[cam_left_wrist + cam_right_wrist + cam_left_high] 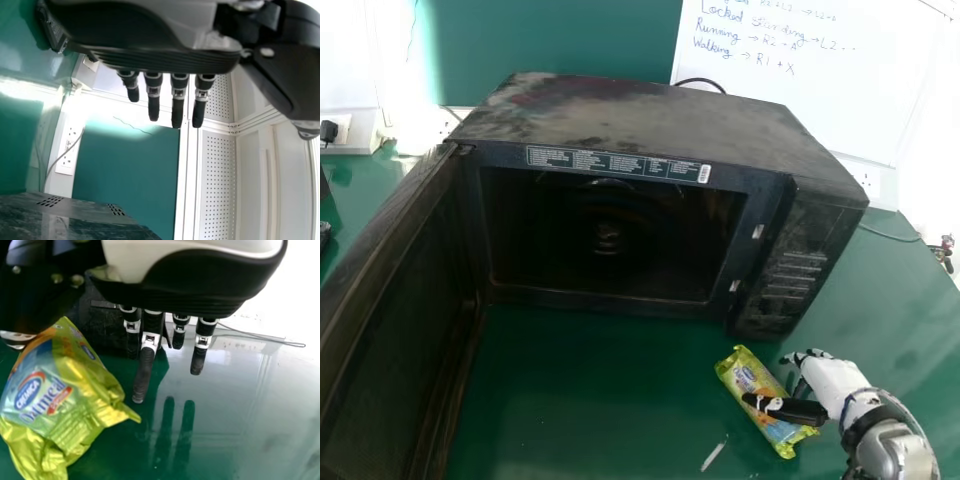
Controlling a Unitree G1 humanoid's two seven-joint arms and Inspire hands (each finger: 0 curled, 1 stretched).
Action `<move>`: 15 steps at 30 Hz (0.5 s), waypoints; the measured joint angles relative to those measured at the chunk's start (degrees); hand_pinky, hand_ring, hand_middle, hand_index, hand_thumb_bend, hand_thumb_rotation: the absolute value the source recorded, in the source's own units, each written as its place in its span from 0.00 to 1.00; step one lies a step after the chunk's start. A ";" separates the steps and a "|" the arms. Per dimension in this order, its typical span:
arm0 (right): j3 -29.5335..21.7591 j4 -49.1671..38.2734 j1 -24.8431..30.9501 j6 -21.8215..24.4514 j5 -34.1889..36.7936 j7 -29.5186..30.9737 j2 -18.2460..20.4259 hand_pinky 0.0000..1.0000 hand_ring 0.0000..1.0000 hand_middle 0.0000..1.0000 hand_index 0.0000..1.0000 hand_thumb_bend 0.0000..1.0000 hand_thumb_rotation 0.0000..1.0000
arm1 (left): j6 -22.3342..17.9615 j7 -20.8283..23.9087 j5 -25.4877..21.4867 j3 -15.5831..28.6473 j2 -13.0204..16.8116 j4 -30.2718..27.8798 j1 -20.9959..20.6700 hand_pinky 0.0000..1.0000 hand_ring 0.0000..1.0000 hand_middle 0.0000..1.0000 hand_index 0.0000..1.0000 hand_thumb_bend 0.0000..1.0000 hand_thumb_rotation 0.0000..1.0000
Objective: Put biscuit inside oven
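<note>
Can barely make out the dark cavity [670,240] of the black, box-shaped oven [640,110]. Can see its black, dark-windowed door [395,300] swung open on the left, cut off at the head view's edge. Can see the soft, shiny yellow-green biscuit packet [750,375] partly hidden under the right hand's [835,380] black thumb [795,410]; cannot tell for certain about contact between them. Can see that hand's fingers held out straight and apart, clamped on nothing. Can find the left hand [150,55] in its own wrist view, likewise with straight, parted fingers.

Can see a glossy green table [570,400] under it all, with a thin pale scrap [714,455] at the near side, left of the packet. Can see beyond it a green wall panel [560,40], a white board [860,100] with handwriting, and white perforated panelling [217,185].

Can place the packet outside the oven, on the table near its right front corner, printed face upward, long axis slanting from far left to near right, far end toward the oven
</note>
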 measured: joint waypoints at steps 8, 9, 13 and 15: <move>0.25 0.10 -1.83 -0.54 1.16 3.87 -1.12 0.77 0.89 0.92 0.91 1.00 0.51 | 0.00 0.47 -0.25 0.00 -0.15 -0.27 0.38 0.96 0.92 0.90 0.88 0.96 0.93; 0.32 0.11 -2.14 -0.35 1.32 4.40 -1.12 0.77 0.90 0.92 0.91 1.00 0.51 | 0.00 0.42 -0.31 0.01 -0.15 -0.27 0.41 0.96 0.92 0.90 0.88 0.96 0.93; 0.30 0.04 -2.23 0.22 2.34 4.84 -0.99 0.79 0.89 0.92 0.91 1.00 0.52 | 0.00 0.35 -0.84 0.01 -0.11 -0.25 0.45 0.96 0.92 0.89 0.88 0.97 0.92; 0.28 -0.32 -1.88 0.40 2.33 4.63 -0.90 0.79 0.90 0.92 0.90 1.00 0.54 | 0.00 0.24 -0.90 0.01 -0.02 -0.23 0.45 0.96 0.92 0.90 0.87 0.96 0.92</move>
